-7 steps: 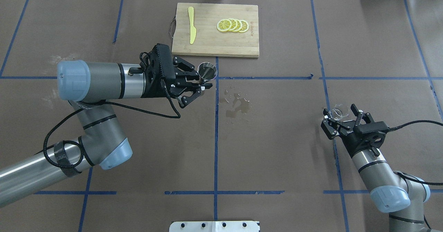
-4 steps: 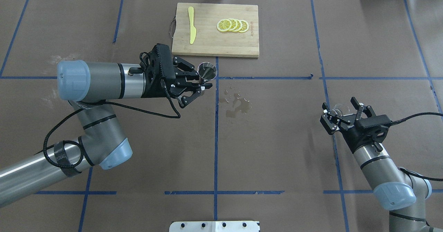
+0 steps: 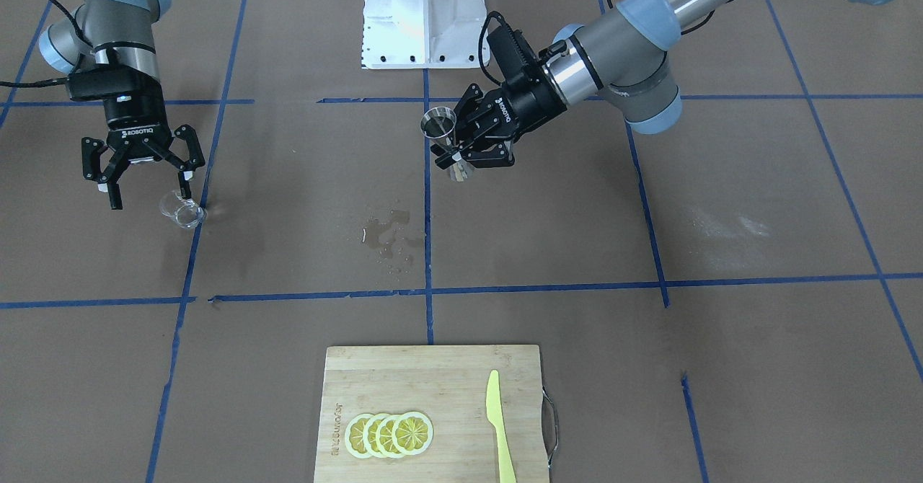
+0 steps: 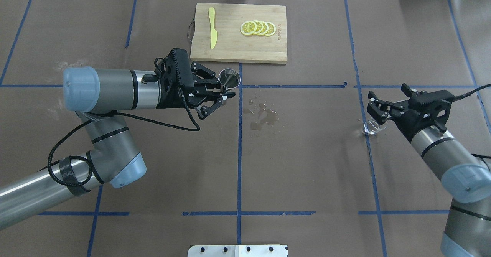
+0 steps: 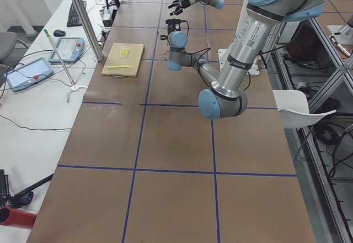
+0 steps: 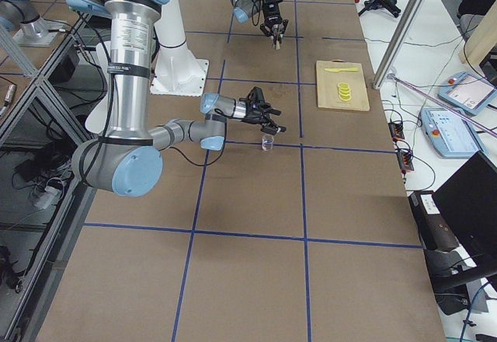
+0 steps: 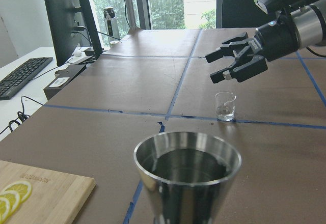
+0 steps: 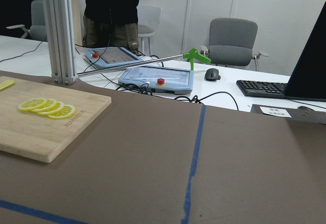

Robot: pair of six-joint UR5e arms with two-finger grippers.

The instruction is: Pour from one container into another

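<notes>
Big brown paper-covered bench point(image 4: 307, 172) with blue tape lines. A bamboo cutting board point(image 4: 234, 51) sits just beyond the left end effector point(image 4: 227, 93), out of the way I guess. That end effector is clamped on the narrow waist of the jigger point(image 4: 229, 78), keeping it upright and off the bench, probably so nothing slops out. It's shiny steel, two cones, and something seems to glint inside. The right end effector point(image 3: 150, 189) hangs with its fingers spread wide, gripping nothing. The glass cup point(image 3: 184, 213) stands on the bench just under them, untouched: clear, thick-bottomed, looks empty. A small wet splash point(image 4: 262, 117) lies between the two end effectors, nearer the left one.
</notes>
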